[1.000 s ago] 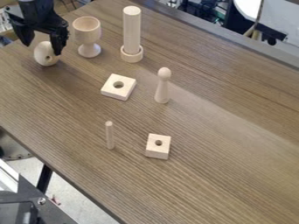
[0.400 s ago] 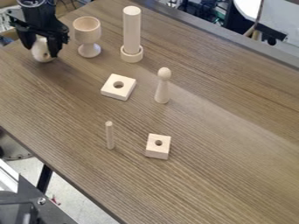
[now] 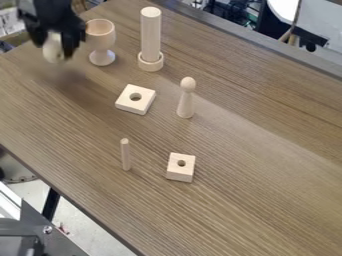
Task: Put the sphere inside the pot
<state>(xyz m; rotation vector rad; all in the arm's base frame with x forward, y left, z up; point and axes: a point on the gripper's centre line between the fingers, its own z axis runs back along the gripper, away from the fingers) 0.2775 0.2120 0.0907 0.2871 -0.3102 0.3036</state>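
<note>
The gripper (image 3: pixel 55 48) is at the upper left, its 2 fingers clamped on the ball (image 3: pixel 51 53). It holds the ball above the table (image 3: pixel 247 200), outside the pot (image 3: pixel 101 33), which stands upright on its foot just beside the gripper. Next to the pot, a rod (image 3: pixel 151 32) stands upright with a ring (image 3: pixel 151 65) around its base. Nearer the camera are 2 blocks, 1 flat (image 3: pixel 125 103) and 1 thicker (image 3: pixel 180 174), each with 1 hole, plus an upright pin (image 3: pixel 186 105) and a thin peg (image 3: pixel 125 156).
</note>
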